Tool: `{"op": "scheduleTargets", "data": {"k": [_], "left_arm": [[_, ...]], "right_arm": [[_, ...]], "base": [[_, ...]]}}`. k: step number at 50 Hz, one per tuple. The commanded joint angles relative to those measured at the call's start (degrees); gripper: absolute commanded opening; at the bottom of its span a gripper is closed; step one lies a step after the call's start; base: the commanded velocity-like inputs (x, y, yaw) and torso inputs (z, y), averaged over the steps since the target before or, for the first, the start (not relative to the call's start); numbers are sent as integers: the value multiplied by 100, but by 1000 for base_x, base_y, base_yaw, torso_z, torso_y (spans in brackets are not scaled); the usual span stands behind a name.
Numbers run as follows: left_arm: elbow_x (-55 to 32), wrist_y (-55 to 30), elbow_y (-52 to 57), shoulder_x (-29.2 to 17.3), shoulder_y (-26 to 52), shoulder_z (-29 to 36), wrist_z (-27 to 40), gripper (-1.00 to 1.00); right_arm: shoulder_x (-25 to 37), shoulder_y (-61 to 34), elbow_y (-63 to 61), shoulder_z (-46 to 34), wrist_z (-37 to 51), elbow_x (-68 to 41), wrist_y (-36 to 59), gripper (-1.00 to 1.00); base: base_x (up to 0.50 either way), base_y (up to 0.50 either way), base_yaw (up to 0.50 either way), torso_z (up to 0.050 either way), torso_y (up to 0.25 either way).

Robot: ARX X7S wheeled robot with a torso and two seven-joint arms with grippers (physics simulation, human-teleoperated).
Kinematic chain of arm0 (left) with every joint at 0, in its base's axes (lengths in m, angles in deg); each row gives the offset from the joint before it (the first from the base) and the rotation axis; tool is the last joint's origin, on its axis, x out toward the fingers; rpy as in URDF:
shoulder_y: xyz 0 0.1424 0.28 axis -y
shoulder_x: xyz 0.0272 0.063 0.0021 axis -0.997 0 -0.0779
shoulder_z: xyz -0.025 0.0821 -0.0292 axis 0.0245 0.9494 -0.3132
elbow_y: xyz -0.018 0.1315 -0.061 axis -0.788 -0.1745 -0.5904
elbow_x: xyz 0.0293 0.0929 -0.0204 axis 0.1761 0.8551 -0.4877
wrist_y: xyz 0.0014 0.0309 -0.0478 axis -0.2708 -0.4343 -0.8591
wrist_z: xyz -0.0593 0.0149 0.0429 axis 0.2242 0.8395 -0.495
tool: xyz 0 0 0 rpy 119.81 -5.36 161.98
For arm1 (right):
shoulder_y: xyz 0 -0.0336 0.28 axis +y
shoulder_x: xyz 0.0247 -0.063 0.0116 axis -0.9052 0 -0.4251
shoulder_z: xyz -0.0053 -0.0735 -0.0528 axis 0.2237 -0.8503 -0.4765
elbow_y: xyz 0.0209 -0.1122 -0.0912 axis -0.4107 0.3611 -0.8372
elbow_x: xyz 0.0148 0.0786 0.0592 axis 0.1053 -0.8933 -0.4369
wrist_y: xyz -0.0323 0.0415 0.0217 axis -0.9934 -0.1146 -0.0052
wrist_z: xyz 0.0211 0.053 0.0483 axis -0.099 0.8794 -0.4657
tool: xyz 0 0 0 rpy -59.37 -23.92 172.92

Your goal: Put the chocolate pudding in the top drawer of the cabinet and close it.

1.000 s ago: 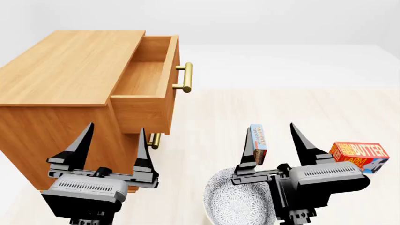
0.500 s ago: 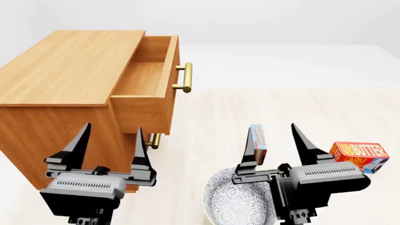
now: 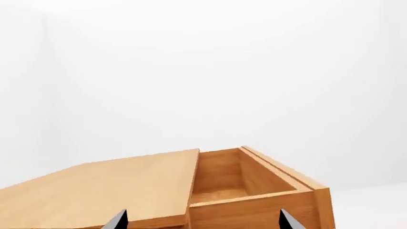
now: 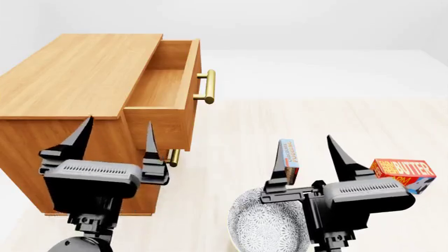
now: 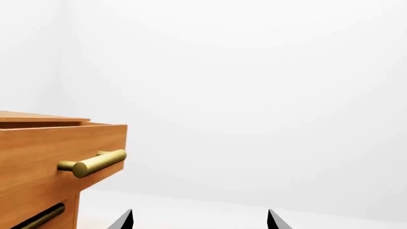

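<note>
Dominating the head view, the cabinet (image 4: 77,79) stands on the robot's left with the top drawer (image 4: 164,84) pulled well out and nothing visible inside; its brass handle (image 4: 208,86) faces the open floor. Next in size come the two grippers: the left gripper (image 4: 112,144) hangs in front of the cabinet's near face with its jaws spread and nothing between them, and the right gripper (image 4: 308,157) hovers above a patterned bowl (image 4: 263,223), jaws likewise parted and empty. A butter box (image 4: 404,174) lies to the right of that arm.

Smallest is the chocolate pudding (image 4: 290,159), standing upright on edge just beyond the bowl, close by the right gripper's left finger. It looks like a light, stiff carton, probably easy to tip over and slightly crushable. Pinching it across its thin width, on the two broad flat faces near mid-height, seems the surest hold.
</note>
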Motion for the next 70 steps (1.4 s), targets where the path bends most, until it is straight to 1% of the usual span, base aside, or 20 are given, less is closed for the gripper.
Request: {"op": "scheduleTargets", "data": {"k": [1,9,14,21,28,30,32,35,38,41,47,55,57,59,61,64,66,68,70], "left_arm": [[-203,-960,481,-226,652,-82,-9,100],[-439,-1677,794,-349,1218,-82,-78,100],[-697,-2176,936,-402,1748,-93,-189,100],[-1065,-2952,678,-344,3008,54,-495,100],[-1380,-3464,300,-198,3974,184,-788,100],[-1615,-3901,-32,-94,4453,265,-953,100],[-1670,-4151,-378,5,4922,389,-1065,100],[-1981,-4706,-1094,213,5672,459,-1381,100],[-1821,-4834,-2224,472,6493,834,-1657,100],[-1757,-4870,-3260,734,7111,1098,-2005,100],[-1484,-4610,-5246,1236,8085,1599,-2627,100],[-851,-3618,-8365,2077,9402,2287,-3420,100],[-660,-3437,-9452,2405,9728,2657,-3590,100],[-1564,-3544,-9818,2418,9868,3620,-3229,100],[-2441,-3557,-9981,2418,9935,4546,-3039,100],[-3368,-3522,-10104,2418,9979,5529,-3036,100],[-3748,-3555,-10173,2418,9972,6031,-3104,100],[-4057,-3692,-10245,2418,9992,6324,-3122,100],[-4156,-3869,-10227,2418,9991,6640,-3410,100]], "right_arm": [[22,-64,-95,-42,12,-11,141,100],[47,-44,-136,-36,17,-40,129,100],[62,-22,-160,-33,27,-47,116,100],[107,27,-293,-46,61,-29,186,100],[110,16,-272,-61,68,-31,195,100],[113,-2,-278,-84,67,-25,247,100],[122,-29,-308,-113,66,-7,314,100],[137,-61,-365,-128,74,4,392,100],[137,-89,-369,-144,82,20,425,100],[136,-105,-376,-154,93,32,446,100],[141,-140,-367,-184,88,34,489,100],[180,-200,-506,-233,87,46,663,100],[192,-194,-541,-234,95,52,680,100],[201,-189,-562,-233,105,58,687,100],[218,-172,-610,-223,117,56,703,100],[241,-139,-675,-210,134,50,713,100],[258,-111,-730,-200,143,43,712,100],[269,-101,-749,-191,147,36,707,100],[280,-90,-766,-183,153,35,701,100]], "base": [[0,0,0,0,0],[0,0,0,0,0],[0,0,0,0,0],[0,0,0,0,0],[0,0,0,0,0],[0,0,0,0,0],[0,0,0,0,0],[0,0,0,0,0],[0,0,0,0,0],[0,0,0,0,0],[0,0,0,0,0],[0,0,0,0,0],[0,0,0,0,0],[0,0,0,0,0],[0,0,0,0,0],[0,0,0,0,0],[0,0,0,0,0],[0,0,0,0,0],[0,0,0,0,0]]}}
